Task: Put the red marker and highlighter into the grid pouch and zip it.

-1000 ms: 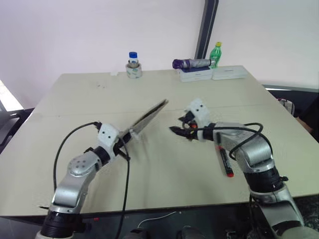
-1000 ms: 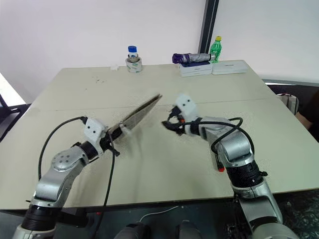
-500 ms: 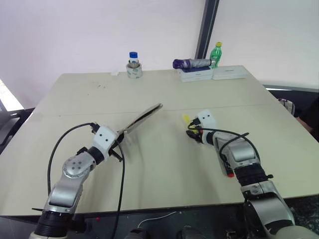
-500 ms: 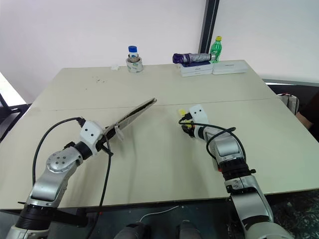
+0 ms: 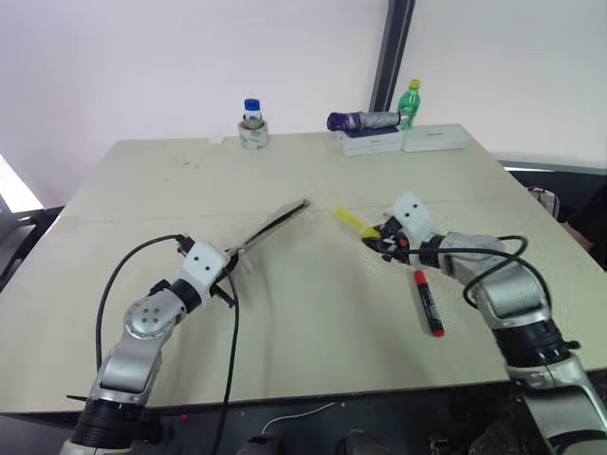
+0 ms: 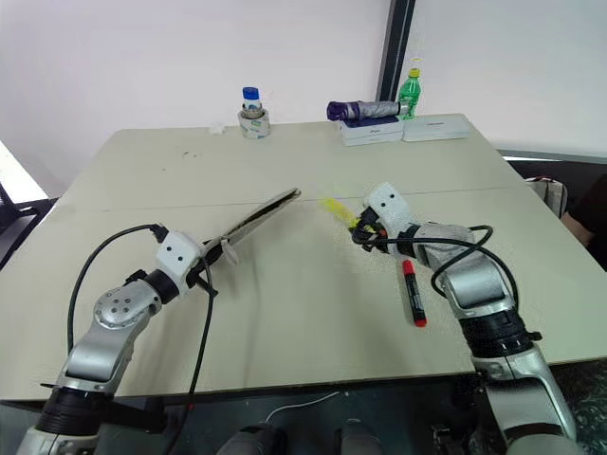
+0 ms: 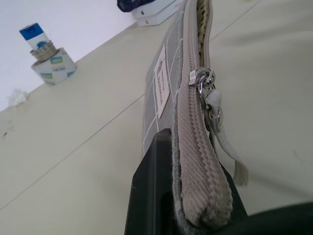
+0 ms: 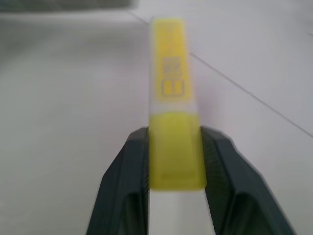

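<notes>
Left gripper: our left gripper (image 7: 188, 205) is clamped on one short end of the flat grey fabric grid pouch with thin white lines (image 5: 270, 225), holding it edge-up off the beige table (image 5: 142, 190), zip uppermost.
Zip: the part beyond the metal slider (image 7: 203, 81) gapes open in the left wrist view.
Right gripper: our right gripper (image 8: 173, 161) pinches the stubby bright yellow highlighter (image 8: 171, 98) at its rear end, the pen jutting ahead between the fingers, raised just beside the pouch's far end.
Red marker: the slim red marker with a black middle band (image 5: 425, 301) lies on the table near our right arm, well apart from the pouch.
Handling: we judge the highlighter light, stiff and smooth, so it may slip; the soft pouch may sag, so its mouth needs holding taut.
</notes>
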`<action>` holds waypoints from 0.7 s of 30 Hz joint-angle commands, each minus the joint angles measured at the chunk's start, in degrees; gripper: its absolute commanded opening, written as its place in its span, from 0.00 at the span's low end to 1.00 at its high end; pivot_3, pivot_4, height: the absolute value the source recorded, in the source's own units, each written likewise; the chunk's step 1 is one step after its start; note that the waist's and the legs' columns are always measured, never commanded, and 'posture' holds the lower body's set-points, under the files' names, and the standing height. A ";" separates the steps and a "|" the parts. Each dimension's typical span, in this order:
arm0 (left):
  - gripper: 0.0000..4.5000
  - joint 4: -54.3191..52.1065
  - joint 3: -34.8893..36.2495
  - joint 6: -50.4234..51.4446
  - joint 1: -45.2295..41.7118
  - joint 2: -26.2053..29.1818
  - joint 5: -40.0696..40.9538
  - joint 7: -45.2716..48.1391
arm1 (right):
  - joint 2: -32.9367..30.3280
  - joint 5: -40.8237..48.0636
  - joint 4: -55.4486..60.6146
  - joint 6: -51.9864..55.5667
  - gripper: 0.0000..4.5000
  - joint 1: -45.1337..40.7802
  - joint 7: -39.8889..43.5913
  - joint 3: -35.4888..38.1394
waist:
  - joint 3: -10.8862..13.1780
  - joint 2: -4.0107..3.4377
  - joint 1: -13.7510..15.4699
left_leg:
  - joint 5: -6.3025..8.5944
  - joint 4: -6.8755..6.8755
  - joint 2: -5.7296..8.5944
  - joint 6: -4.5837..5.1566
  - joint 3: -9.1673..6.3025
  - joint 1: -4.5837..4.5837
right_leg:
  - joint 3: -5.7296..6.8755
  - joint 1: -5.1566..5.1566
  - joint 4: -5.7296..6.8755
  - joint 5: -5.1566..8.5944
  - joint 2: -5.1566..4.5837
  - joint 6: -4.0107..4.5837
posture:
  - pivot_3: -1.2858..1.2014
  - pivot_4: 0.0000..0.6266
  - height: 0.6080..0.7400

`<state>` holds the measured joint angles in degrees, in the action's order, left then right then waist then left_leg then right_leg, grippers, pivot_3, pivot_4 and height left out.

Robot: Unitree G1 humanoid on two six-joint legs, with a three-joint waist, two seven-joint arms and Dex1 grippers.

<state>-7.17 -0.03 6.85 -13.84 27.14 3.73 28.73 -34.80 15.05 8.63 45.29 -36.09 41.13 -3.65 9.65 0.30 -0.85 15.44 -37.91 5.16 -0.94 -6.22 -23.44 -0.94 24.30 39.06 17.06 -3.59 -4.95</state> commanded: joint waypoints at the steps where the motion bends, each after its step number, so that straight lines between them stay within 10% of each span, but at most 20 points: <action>1: 0.00 -0.56 0.20 -1.80 -0.84 0.16 -0.30 0.21 | 0.21 4.26 6.80 3.77 0.20 -1.09 0.89 1.88 | 0.00 0.00 0.16 | 0.00 0.00 0.00 0.00 -0.01 0.00 | 0.01 0.00 0.00 0.00 0.00 0.00 | 0.52 0.24 1.00; 21: 0.00 -1.81 -0.88 -3.97 0.04 -0.02 -0.86 1.52 | 3.06 3.89 6.08 7.41 0.20 -3.13 -1.65 -4.01 | 0.00 0.00 0.27 | 0.00 -0.04 0.02 0.00 0.00 0.00 | 0.00 -0.02 -0.01 0.00 -0.03 0.00 | 0.52 0.24 1.00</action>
<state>-6.80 -1.43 4.47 -13.59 26.81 2.81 30.19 -31.41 18.83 13.29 52.81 -38.01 39.21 -7.75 9.65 0.31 -0.58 15.44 -37.95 5.18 -0.94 -6.22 -23.44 -0.94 24.28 39.05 17.06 -3.62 -4.95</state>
